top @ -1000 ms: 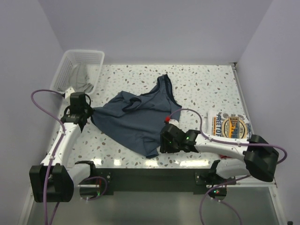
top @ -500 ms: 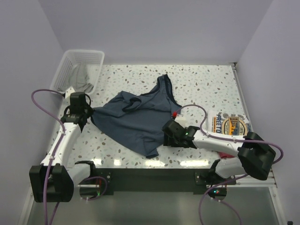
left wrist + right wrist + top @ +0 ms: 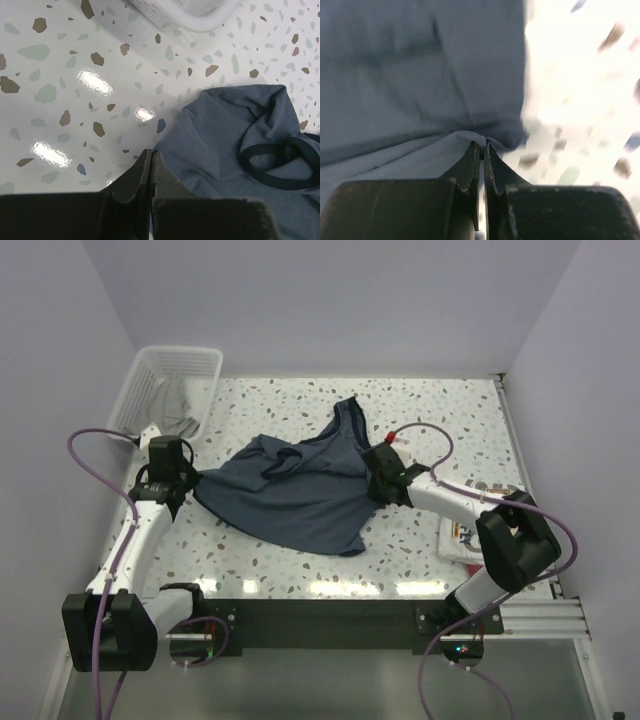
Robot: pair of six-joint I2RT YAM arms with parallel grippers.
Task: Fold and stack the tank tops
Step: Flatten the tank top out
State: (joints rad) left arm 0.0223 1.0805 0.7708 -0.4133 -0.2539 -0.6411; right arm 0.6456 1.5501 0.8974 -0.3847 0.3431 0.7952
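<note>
The slate-blue tank top (image 3: 295, 495) with navy trim lies crumpled mid-table, spread between both arms. My left gripper (image 3: 186, 483) is shut on its left corner; in the left wrist view the gripper (image 3: 151, 154) pinches the cloth's edge (image 3: 225, 135). My right gripper (image 3: 378, 483) is shut on the top's right edge, seen in the right wrist view (image 3: 483, 145) with a fold of blue cloth (image 3: 420, 90) between the fingers. The white tank top (image 3: 462, 530) with the round graphic lies folded at the right, mostly hidden under my right arm.
A white mesh basket (image 3: 150, 380) holding a grey cloth (image 3: 178, 400) stands at the back left, close behind my left gripper; it also shows in the left wrist view (image 3: 190, 12). Walls close in on both sides.
My right gripper has moved back and to the right and shut on the blue top's right edge; the cloth's near corner has shifted the same way. The left gripper has stayed put.
</note>
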